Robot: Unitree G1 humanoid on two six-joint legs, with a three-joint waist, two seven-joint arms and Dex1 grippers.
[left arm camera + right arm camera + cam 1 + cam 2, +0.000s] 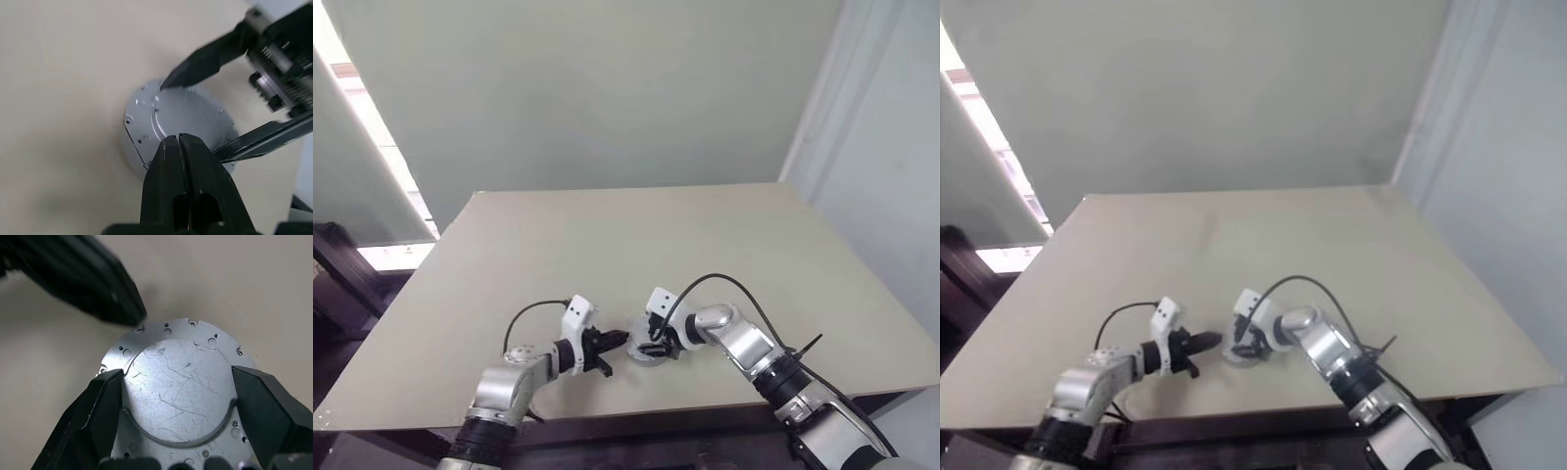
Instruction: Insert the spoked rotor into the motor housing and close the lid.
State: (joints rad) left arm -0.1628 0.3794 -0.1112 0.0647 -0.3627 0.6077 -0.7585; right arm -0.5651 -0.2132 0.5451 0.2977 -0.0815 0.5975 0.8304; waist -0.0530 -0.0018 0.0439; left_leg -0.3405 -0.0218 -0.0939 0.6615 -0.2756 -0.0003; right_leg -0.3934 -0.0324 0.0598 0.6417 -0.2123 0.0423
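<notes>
While one grey round disc (649, 354) lies on the table (626, 245) near its front edge, two grippers meet at it from opposite sides. Seen from the wrist cameras, the disc shows a flat, scratched metal face (178, 391) with small holes around its rim; whether this face is the lid or the motor housing's underside cannot be told, and it counts as one visible piece. The right gripper (177, 404) straddles the disc: its two black fingers (100, 406) are spread wide, one at each side of the raised central circle, touching or just beside its edge. The left gripper (178, 142) has its fingers pressed together with nothing between them, and its tip rests at the disc's rim on the side opposite the right arm. In the head views, the left gripper (607, 348) lies just left of the disc, the right gripper (658, 345) directly over it.
</notes>
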